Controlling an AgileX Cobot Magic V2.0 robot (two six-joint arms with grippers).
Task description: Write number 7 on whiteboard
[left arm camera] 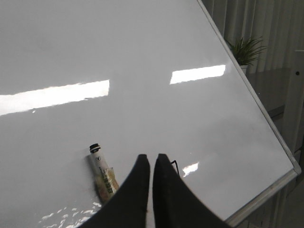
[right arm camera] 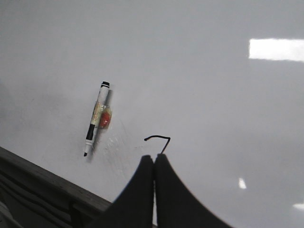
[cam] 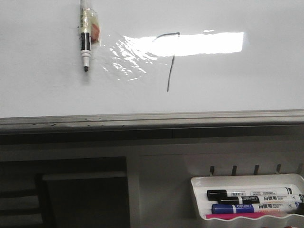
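the number 7 (cam: 169, 59) is drawn mid-whiteboard (cam: 237, 85), above its grey bottom edge. writing step looks done. marker (cam: 85, 40) stuck to the board near its bottom edge, uncapped. left gripper (left arm camera: 151, 164) and right gripper (right arm camera: 154, 164) both pressed together, empty. next: probably just retract. tray markers (cam: 251, 202) carry a "deli" logo; other print too small to read.

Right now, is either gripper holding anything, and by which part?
Nothing is held. The left gripper and right gripper are both shut on nothing; the marker sits alone on the whiteboard.

Potted plant (left arm camera: 245, 50), pale curtains (left arm camera: 266, 28), grey cabinet (cam: 156, 175)
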